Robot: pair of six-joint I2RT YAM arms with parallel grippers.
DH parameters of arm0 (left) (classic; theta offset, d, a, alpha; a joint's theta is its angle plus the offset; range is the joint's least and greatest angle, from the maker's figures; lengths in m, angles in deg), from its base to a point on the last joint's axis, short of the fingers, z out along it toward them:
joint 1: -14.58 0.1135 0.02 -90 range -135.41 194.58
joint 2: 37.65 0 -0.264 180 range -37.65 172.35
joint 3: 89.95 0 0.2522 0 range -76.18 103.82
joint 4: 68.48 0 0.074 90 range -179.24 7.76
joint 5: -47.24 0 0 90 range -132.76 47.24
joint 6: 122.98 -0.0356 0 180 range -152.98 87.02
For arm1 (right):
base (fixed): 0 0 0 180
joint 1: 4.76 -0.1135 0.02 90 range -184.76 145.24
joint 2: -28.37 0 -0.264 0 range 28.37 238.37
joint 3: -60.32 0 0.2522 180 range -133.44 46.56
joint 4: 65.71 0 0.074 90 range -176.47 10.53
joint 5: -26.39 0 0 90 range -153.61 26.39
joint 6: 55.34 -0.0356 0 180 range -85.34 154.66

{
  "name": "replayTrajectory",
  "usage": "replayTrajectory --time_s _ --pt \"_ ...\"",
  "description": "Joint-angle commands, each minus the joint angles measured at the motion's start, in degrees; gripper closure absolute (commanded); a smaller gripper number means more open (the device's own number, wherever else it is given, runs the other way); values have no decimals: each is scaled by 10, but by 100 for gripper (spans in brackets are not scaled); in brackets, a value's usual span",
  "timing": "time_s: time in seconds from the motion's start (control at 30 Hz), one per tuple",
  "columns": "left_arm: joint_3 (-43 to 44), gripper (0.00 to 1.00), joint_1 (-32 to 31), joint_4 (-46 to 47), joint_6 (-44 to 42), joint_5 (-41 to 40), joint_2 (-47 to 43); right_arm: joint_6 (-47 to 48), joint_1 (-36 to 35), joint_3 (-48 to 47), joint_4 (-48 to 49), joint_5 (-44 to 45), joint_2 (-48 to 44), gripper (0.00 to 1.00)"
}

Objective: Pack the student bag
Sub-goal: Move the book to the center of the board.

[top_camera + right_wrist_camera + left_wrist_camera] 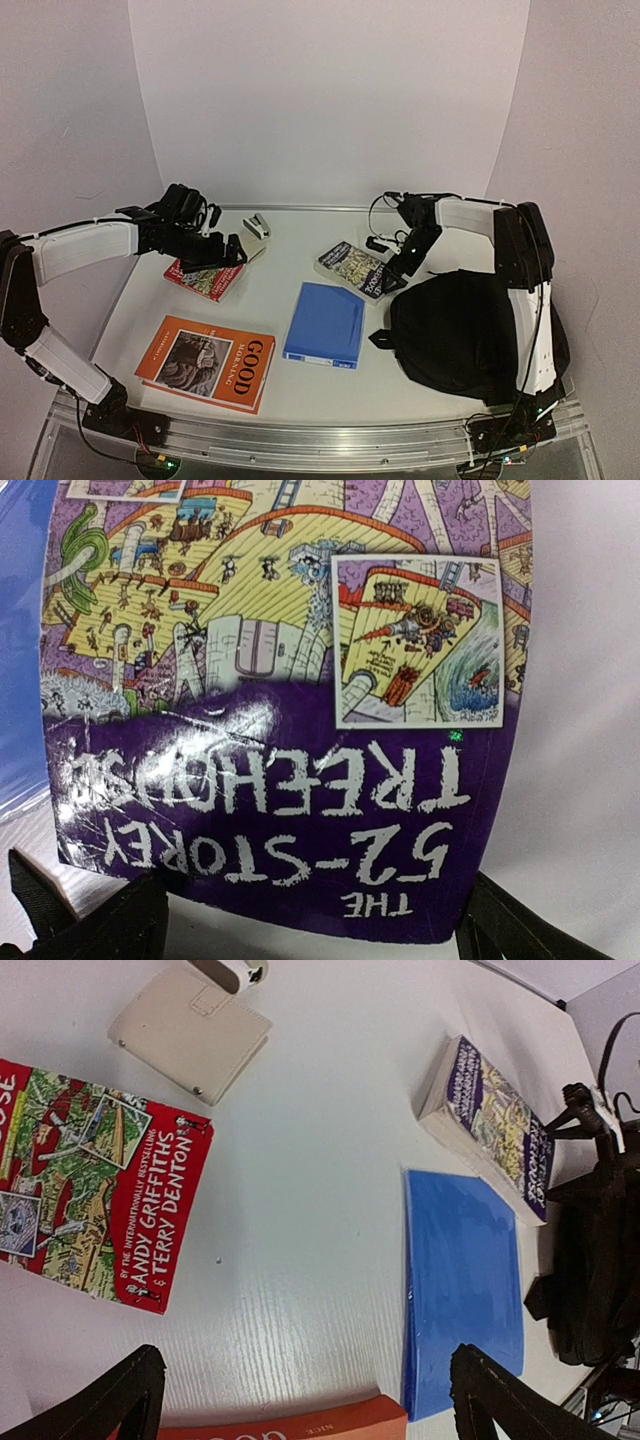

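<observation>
1. The right gripper (305,928) has its jaws spread wide and holds nothing. Both fingers stand at the near short end of the purple book (290,730). Contact with the cover cannot be confirmed.
2. The purple book lies flat just behind the rear right corner of the blue folder (325,325).
3. The student bag (465,330) lies slumped just right of the blue folder. Its opening cannot be identified in any view.
4. The step in hand is judged to be grasping the purple book. The book is wider than the jaw span, so set the jaws across its thickness. Bring one finger over and one under the book, then close.
5. The left gripper (315,1395) is also fully open and empty. It hovers over bare table left of the blue folder. Reserve it for holding the bag mouth open.
6. A red book (205,280) lies rear left of the blue folder, and an orange book (210,360) lies front left.
</observation>
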State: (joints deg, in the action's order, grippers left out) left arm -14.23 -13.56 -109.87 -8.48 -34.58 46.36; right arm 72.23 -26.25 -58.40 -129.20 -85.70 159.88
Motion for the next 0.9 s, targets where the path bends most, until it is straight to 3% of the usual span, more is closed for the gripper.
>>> replayTrajectory --time_s 0.0,0.27,0.47,0.63,0.87 --pt "-14 0 -11 34 -12 36 -22 23 -47 4 -62 -56 30 2" --pt "-1 0 -107 37 -64 23 8 -31 -96 -40 -60 -77 47 3" --pt "49 0 -193 33 -96 -8 92 -119 -40 -69 -60 -104 -51 2" --pt "122 0 -227 38 -118 -9 170 -144 16 36 -61 24 -215 2" --pt "257 2 -248 78 -132 61 289 -149 158 208 -87 161 -385 2"
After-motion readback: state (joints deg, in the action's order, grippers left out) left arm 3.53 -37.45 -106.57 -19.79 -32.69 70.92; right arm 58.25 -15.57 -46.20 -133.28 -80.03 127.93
